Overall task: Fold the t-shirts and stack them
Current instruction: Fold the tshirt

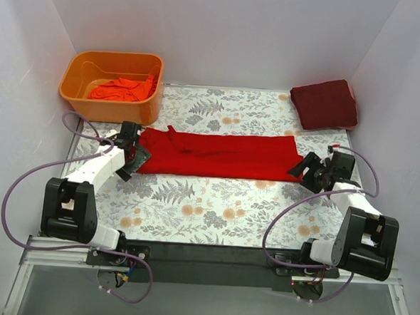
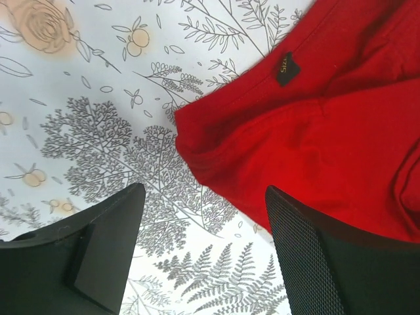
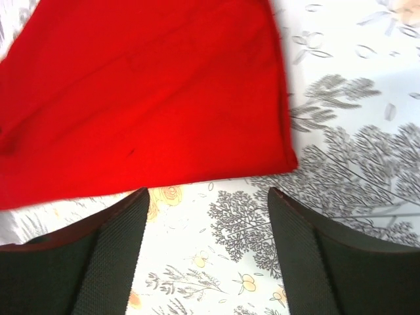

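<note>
A bright red t-shirt (image 1: pixel 221 154) lies folded into a long band across the middle of the floral mat. My left gripper (image 1: pixel 134 158) is open at its left end; the left wrist view shows the shirt's corner (image 2: pixel 315 125) with a small dark label (image 2: pixel 287 68) just ahead of the fingers, nothing between them. My right gripper (image 1: pixel 310 172) is open at the shirt's right end; the right wrist view shows the near right corner (image 3: pixel 164 98) just beyond the empty fingers. A folded dark maroon t-shirt (image 1: pixel 324 103) lies at the back right. An orange-red t-shirt (image 1: pixel 121 89) lies crumpled in the tub.
The rigid orange plastic tub (image 1: pixel 76 92) stands at the back left. White walls close in the back and both sides. Purple cables loop beside each arm base. The floral mat (image 1: pixel 207 207) reaches to the dark front rail.
</note>
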